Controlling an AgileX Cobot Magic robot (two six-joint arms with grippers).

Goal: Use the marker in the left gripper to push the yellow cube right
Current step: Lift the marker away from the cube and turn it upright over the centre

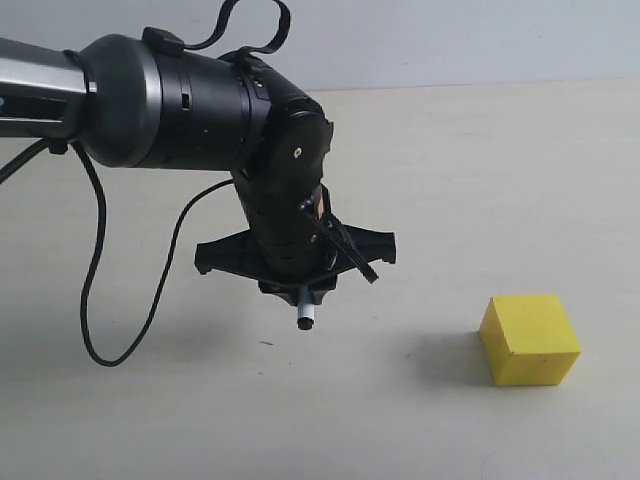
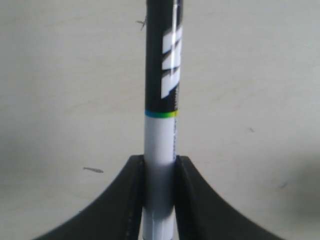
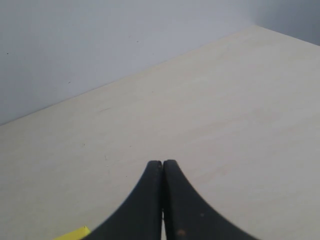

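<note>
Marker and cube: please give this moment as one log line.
left gripper: shut on marker | yellow cube: apart, right of marker | right gripper: shut

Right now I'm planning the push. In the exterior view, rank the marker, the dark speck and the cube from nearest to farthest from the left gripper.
1. Marker: clamped in the left gripper, with its tip poking out below.
2. Speck: just below and left of the tip.
3. Cube: well off to the right, clearly farthest.
</note>
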